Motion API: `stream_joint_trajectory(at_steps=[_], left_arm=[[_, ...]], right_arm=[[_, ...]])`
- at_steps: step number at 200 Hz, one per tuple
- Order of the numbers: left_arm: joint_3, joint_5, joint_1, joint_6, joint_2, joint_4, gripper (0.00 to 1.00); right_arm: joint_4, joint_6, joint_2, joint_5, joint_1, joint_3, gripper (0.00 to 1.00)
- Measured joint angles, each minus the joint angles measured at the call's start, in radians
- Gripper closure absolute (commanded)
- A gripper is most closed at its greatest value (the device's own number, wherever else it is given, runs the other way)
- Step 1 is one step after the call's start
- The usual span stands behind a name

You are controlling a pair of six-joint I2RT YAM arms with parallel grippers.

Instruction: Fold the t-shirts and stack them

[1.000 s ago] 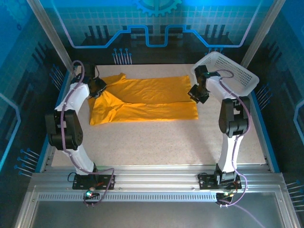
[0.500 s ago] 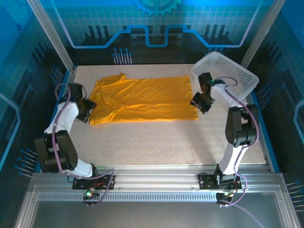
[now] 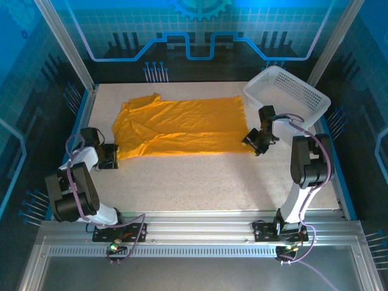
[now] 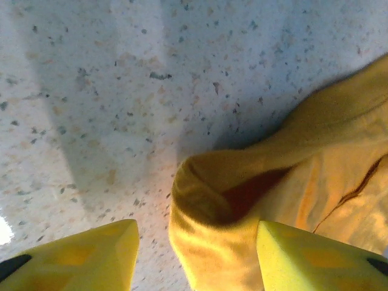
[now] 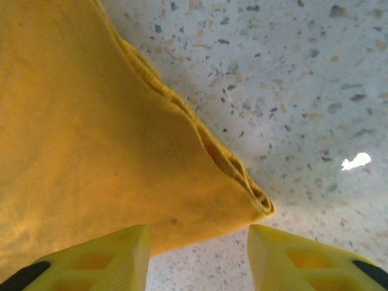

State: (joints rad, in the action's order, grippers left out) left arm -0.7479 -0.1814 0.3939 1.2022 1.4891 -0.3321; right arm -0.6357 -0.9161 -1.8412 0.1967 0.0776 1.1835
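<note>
My left pincer sits low on the bench at the near-left corner of the orange-yellow t-shirt, and I read it as spread. In the left wrist view its two yellow fingers stand well apart. A rolled fold of the shirt's edge lies in the gap, close against the right-hand finger and clear of the other, so nothing is pinched there.

My right pincer is down at the shirt's near-right corner, also spread. The right wrist view has its fingers apart, with the corner's doubled hem pointing into the space between them. There is cloth to one side and bare speckled bench to the other, and no grip on the cloth.

The shirt lies mostly flat across the far half of the bench, its long side running left to right, with a crease along its length and wrinkles bunched at the left end. The white mesh basket stands at the far right, just beside the shirt's right end.

From above I get the whole layout but cannot judge the finger gaps. The wrist cameras give me those gaps and the hem's layers.
</note>
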Motion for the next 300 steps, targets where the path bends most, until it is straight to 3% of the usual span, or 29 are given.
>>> stream_joint_trajectory(at_steps=[23,50,126,158,172,189,201,242,281,300], left_arm=[[0.011,0.0,0.0,0.026,0.033,0.04,0.74],[-0.005,0.001,0.003,0.021,0.066,0.064,1.0],[-0.238,0.107,-0.035,-0.166,0.013,-0.161,1.0],[-0.278,0.175,-0.13,-0.271,0.011,-0.309,1.0],[-0.277,0.195,-0.167,-0.302,0.011,-0.362,0.87],[-0.252,0.196,-0.189,-0.332,0.001,-0.393,0.54],[-0.221,0.194,-0.191,-0.34,-0.017,-0.404,0.41],[-0.198,0.212,-0.176,-0.372,-0.085,-0.461,0.38],[-0.103,0.151,0.005,-0.325,-0.145,-0.391,0.37],[-0.065,0.086,0.024,-0.265,-0.114,-0.315,0.37]], right_arm=[[0.005,-0.025,-0.048,0.0,0.0,0.013,0.73],[0.01,-0.048,-0.087,-0.013,0.001,0.069,0.97],[-0.081,-0.037,-0.083,-0.14,0.019,0.173,1.0],[-0.124,-0.012,-0.068,-0.182,0.019,0.171,1.0],[-0.137,-0.001,-0.053,-0.204,0.019,0.164,1.0],[-0.145,0.012,-0.032,-0.22,0.01,0.143,1.0],[-0.148,0.021,-0.026,-0.224,-0.002,0.126,1.0],[-0.16,0.058,-0.031,-0.223,-0.023,0.107,1.0],[-0.166,0.088,-0.043,-0.224,-0.023,0.114,1.0],[-0.168,0.106,-0.05,-0.227,-0.023,0.121,1.0]])
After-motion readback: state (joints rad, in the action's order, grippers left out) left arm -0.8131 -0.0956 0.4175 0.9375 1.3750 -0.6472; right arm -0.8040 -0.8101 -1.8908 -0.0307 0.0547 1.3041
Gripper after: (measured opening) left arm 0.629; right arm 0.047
